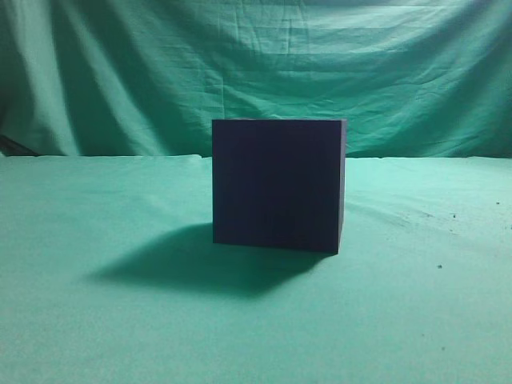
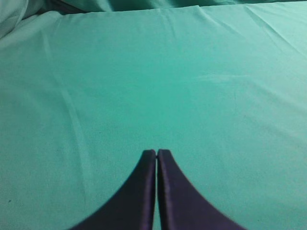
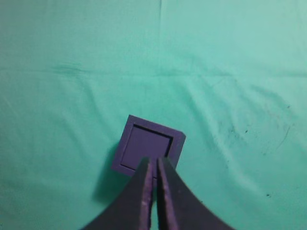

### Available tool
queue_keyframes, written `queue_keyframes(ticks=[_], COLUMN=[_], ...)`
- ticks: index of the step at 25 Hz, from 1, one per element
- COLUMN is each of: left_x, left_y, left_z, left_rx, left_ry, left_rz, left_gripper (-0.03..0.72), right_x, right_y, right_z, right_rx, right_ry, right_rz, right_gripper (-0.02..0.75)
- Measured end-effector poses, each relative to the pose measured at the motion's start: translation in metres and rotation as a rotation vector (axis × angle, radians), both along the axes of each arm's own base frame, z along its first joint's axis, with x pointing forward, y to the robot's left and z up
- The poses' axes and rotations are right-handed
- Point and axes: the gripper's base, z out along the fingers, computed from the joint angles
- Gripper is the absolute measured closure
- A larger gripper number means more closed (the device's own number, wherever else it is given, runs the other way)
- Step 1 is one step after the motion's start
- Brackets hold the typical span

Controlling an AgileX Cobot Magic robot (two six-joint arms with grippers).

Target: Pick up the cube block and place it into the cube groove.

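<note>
The cube groove (image 1: 278,184) is a large dark purple box standing mid-table, seen side-on in the exterior view. The right wrist view shows it from above, with its rim (image 3: 123,148) framing a square opening. The cube block (image 3: 146,143) sits inside that opening. Its lighter purple top face fills the opening, with a thin dark gap along two sides. My right gripper (image 3: 154,161) is shut and empty, and hangs above the box's near edge. My left gripper (image 2: 157,152) is shut and empty over bare green cloth. Neither gripper shows in the exterior view.
Green cloth (image 1: 96,320) covers the table and hangs as a backdrop behind it. There are small dark specks on the cloth to the right of the box (image 3: 247,129). The box casts a shadow toward the front left (image 1: 184,268).
</note>
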Motion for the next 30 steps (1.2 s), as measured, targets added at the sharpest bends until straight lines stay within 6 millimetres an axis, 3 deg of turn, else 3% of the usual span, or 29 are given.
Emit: queue_keyframes(ticks=[5,14,22,30], left_x=[0.0,0.0,0.0,0.0], left_y=[0.0,0.0,0.0,0.0], left_z=[0.0,0.0,0.0,0.0], left_rx=[0.0,0.0,0.0,0.0], left_ry=[0.0,0.0,0.0,0.0], left_rz=[0.0,0.0,0.0,0.0], left_gripper=[0.688,0.688,0.688,0.688], right_x=[-0.013,-0.055,-0.106,-0.152], right_y=[-0.02,-0.074,-0.138,-0.18], right_z=[0.021,0.059,0.031,-0.01], right_rx=[-0.088,-0.283,-0.24,-0.186], right_ry=[-0.131,-0.407,-0.554,-0.665], right_rz=[0.152,0.408,0.337,0.132], right_gripper=[0.738,0.738,0.738,0.738])
